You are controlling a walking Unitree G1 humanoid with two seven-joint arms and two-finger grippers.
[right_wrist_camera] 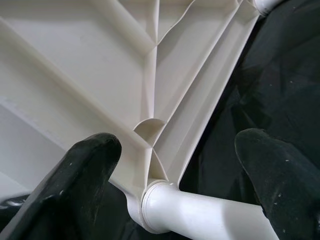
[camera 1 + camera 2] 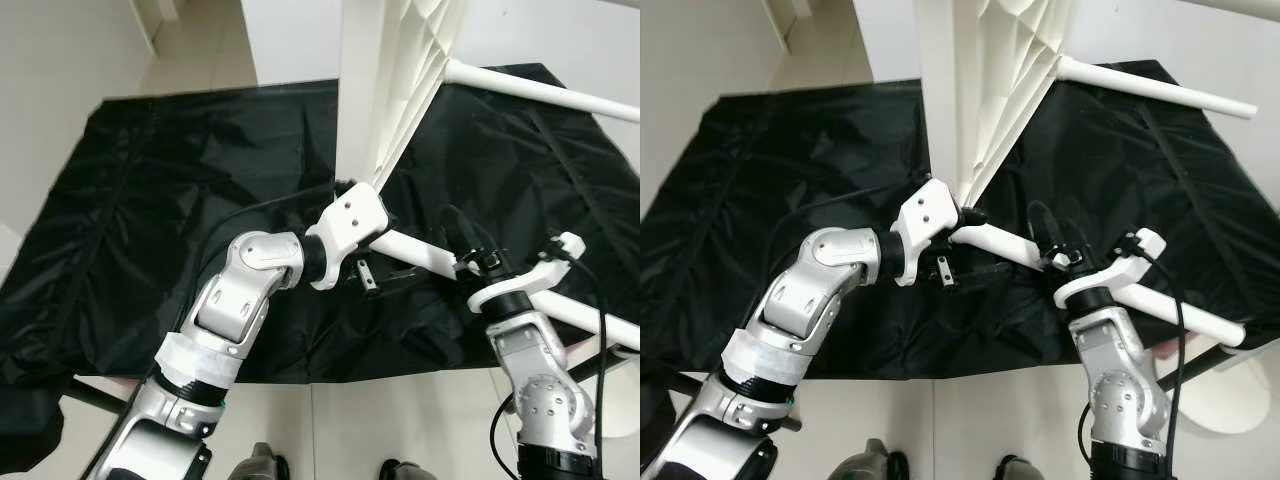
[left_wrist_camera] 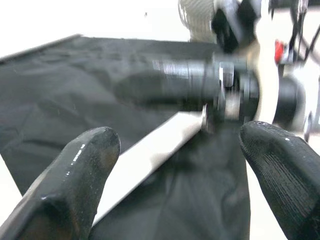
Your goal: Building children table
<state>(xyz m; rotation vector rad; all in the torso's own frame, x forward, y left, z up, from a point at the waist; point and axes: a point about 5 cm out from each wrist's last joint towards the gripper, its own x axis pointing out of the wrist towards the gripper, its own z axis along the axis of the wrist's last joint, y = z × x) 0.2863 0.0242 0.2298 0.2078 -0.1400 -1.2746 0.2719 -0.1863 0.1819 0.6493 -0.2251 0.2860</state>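
Observation:
The white plastic table top (image 2: 385,90) stands on edge on the black cloth, its ribbed underside (image 1: 100,65) facing right. One white leg (image 2: 1155,88) sticks out from its upper corner. A lower leg (image 2: 420,253) runs from the bottom corner socket (image 1: 157,200) toward my right side. My left gripper (image 3: 180,137) is open just beside the socket end, with the leg (image 3: 150,155) lying beyond its spread fingers (image 2: 369,279). My right gripper (image 1: 177,142) is open too, held over the middle of that leg and pointing at the socket.
The black cloth (image 2: 180,180) covers a table ahead, with pale tiles (image 2: 200,40) beyond it and a white wall at the left. A white rounded part (image 2: 1225,400) lies at my lower right. A dark bar (image 2: 90,397) lies near my left foot.

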